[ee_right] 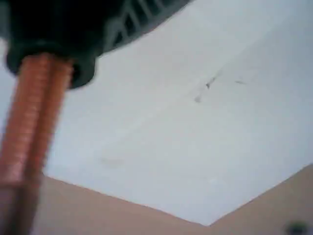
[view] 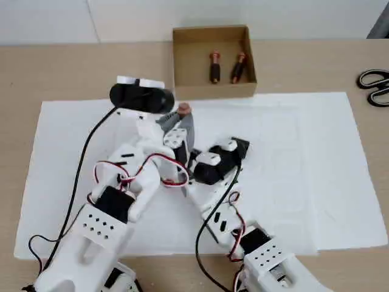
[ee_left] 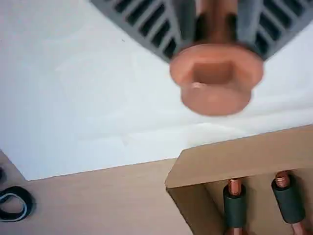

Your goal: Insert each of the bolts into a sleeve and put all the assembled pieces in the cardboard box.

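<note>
**High view: a bolt [view: 183, 109] held just outside the cardboard box [view: 213, 90]**

We see the cardboard box standing open on the table [view: 61, 67]. Two assembled pieces [view: 214, 67] lie side by side inside it.

Just outside the box's near wall, above the white sheet [view: 292, 170], the left gripper [view: 181, 125] is clenched on the bolt. In the left wrist view its grey ribbed fingers [ee_left: 142, 24] sit on either side of the shank. The flanged copper head, with its raised hex, faces the camera, and a corner of the box lies beyond it.

A little farther from the box, the right gripper [view: 193, 161] meets the same piece from the other end. In the right wrist view we find a black sleeve [ee_right: 73, 66] grasped at its jaws. The bolt's threaded end sticks out of that sleeve.

Scissors [view: 375, 85] lie on the table well to the side of the box, off the sheet.
</note>
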### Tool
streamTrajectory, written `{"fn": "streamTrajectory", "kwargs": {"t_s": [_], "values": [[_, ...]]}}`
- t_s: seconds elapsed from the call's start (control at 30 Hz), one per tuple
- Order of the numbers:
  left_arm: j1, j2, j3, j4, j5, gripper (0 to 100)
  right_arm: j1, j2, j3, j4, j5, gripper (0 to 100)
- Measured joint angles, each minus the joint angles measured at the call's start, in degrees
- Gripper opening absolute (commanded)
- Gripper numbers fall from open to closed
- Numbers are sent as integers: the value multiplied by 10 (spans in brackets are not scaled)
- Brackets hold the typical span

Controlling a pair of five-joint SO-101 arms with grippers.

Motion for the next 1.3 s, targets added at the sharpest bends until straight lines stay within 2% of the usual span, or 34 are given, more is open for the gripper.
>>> {"fn": "streamTrajectory", "kwargs": {"t_s": [0.17, 0.4, 0.67, 0.87, 1.03, 1.3], "values": [[0, 0, -1, 37, 0, 6, -2, 0, 1, 0, 0, 4], [0, 0, -1, 49, 0, 6, -3, 0, 1, 0, 0, 4], [5, -46, -1, 131, -6, 6, -3, 0, 0, 2, -1, 4], [8, -77, 45, 127, -25, 6, -4, 0, 0, 2, 0, 4], [10, -78, 83, 92, -25, 6, -4, 0, 0, 2, 0, 4], [10, -80, 93, 84, -25, 6, -4, 0, 0, 2, 0, 4]]}}
